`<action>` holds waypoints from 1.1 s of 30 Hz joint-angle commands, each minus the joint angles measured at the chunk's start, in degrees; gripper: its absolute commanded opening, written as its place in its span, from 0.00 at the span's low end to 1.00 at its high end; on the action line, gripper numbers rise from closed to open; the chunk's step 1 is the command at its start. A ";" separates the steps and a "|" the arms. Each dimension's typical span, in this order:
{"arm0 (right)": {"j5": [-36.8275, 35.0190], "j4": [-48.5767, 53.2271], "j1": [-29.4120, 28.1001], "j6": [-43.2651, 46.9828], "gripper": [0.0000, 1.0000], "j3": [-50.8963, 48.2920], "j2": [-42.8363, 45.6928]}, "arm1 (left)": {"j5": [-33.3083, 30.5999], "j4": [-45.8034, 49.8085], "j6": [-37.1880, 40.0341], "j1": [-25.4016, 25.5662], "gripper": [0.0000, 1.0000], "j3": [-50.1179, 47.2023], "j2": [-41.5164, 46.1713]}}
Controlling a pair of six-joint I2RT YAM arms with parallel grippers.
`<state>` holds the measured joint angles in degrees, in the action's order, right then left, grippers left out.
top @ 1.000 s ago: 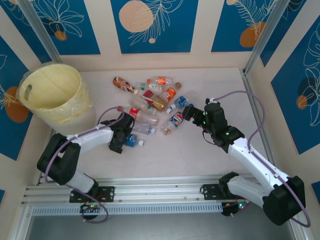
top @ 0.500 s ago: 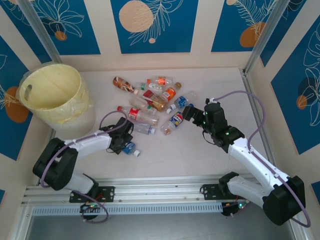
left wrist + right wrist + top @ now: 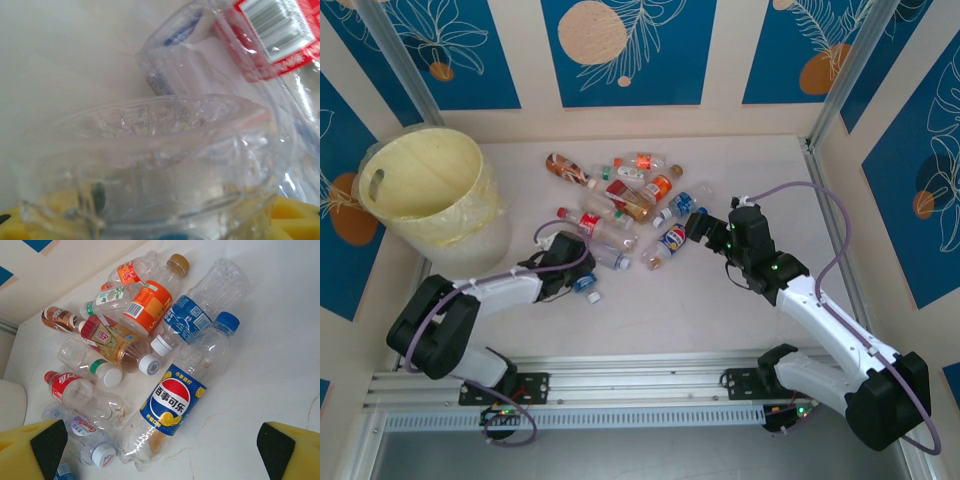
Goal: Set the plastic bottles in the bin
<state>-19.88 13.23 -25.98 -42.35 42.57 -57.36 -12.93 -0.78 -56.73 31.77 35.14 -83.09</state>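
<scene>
The large round pale-yellow plastic bin [image 3: 432, 228], lined with a clear bag, stands upright at the far left of the pale table top [image 3: 670, 310]. The small plastic bottles [image 3: 625, 200] lie on their sides in a loose cluster at the centre of the table, to the right of the bin and well apart from it. The right wrist view shows, within the cluster, a clear bottle with a blue Pepsi label and blue cap [image 3: 173, 402], a clear bottle with an orange label and gold cap [image 3: 150, 299], a clear bottle with a red label and red cap [image 3: 67, 385] and a clear bottle with a blue label and white cap [image 3: 182, 322]; several touch or overlap. The left gripper [image 3: 577, 276] sits low at the near left edge of the cluster, at a small crumpled clear bottle with a blue band [image 3: 586, 286]. In the left wrist view this bottle spans the gap between the yellow pads [image 3: 296, 217], and the jaws appear to pinch it, though the view is too close to confirm contact on both sides. A bottle with a red barcode label [image 3: 280, 35] lies just beyond it. The right gripper [image 3: 697, 228] hovers at the right edge of the cluster, just beside the Pepsi bottle, with its yellow-and-black fingertips [image 3: 35, 445] spread wide above the table
</scene>
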 commanded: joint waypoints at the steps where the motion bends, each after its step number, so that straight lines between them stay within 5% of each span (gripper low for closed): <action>1: 3.86 -4.15 0.29 2.14 1.00 -1.94 2.10 | 2.18 -5.18 8.27 -0.40 0.51 -0.27 2.39; 16: 9.52 -13.11 -1.18 14.21 0.99 -4.51 4.21 | 4.63 -5.68 22.47 -0.44 0.47 2.13 12.49; 33: 14.70 -21.46 -6.62 25.26 1.00 -6.34 4.80 | 11.87 -6.35 27.34 -0.44 0.45 8.29 17.14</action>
<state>-7.20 -4.21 -31.29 -20.86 37.15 -53.67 -4.23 -5.58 -32.01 31.73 40.95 -67.79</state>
